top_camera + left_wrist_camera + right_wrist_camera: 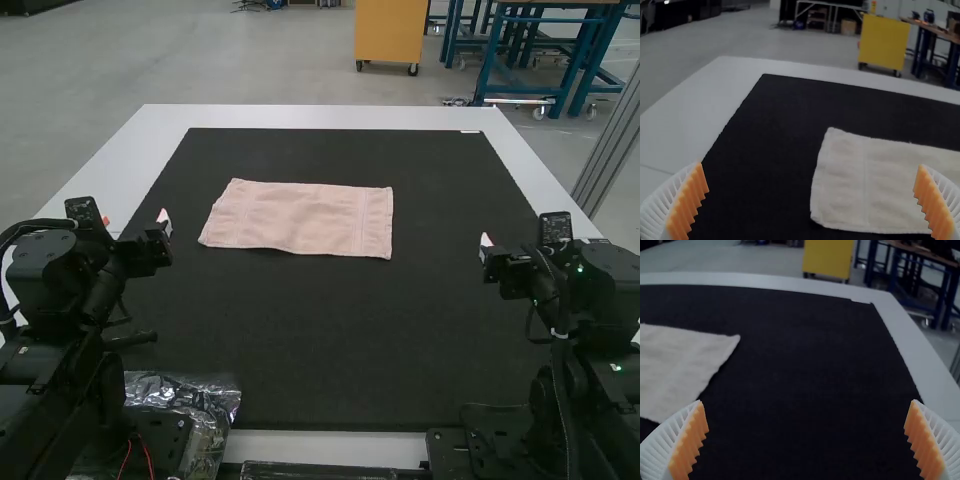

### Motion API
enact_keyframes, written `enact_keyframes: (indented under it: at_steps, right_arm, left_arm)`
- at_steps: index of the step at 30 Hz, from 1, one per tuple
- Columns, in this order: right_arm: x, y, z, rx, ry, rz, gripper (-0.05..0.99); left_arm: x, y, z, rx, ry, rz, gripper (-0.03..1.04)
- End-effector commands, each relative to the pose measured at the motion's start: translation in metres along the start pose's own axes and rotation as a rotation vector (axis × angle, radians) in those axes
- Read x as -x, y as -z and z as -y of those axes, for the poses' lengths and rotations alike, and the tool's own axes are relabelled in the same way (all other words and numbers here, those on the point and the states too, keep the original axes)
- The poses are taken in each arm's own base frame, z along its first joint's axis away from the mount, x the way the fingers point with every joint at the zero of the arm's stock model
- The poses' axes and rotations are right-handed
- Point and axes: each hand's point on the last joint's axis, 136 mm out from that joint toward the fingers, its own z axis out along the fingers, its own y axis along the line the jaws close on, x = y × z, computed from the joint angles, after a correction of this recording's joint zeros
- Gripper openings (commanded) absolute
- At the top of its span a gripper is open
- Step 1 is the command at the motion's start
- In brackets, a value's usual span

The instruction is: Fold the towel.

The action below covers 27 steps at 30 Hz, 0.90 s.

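Towel (305, 218) flat, L gripper (135, 222) & R gripper (543, 240) wide open, empty, arms (70, 285) prob. bent

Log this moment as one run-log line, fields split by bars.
towel: lying flat on black mat, ungripped | left gripper: open, empty | right gripper: open, empty

Around the towel (300, 218), passage is afforded over the black mat (330, 340), flanked by the left arm (75, 290) and right arm (585, 300).

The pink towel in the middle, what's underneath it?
The towel lies spread on a black mat, which shows all around it. The patch directly beneath is covered, so whether anything else is hidden there can't be seen.
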Motion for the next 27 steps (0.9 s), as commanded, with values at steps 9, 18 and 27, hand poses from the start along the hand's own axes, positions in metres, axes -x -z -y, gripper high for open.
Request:
enact_keyframes:
  at_steps: [9, 18, 27]
  right_arm:
    - [0.1, 0.028, 0.044, -0.238, -0.02, 0.427, 0.91]
    - [0.11, 0.033, 0.044, -0.282, 0.168, 0.447, 0.91]
    - [0.171, 0.056, 0.036, -0.202, 0.155, 0.559, 0.91]
  left_arm:
    - [0.088, 0.02, -0.03, 0.243, -0.297, 0.346, 0.97]
    - [0.108, 0.03, -0.033, 0.295, -0.334, 0.426, 0.95]
    - [0.144, 0.037, 0.001, 0.133, -0.43, 0.472, 0.93]
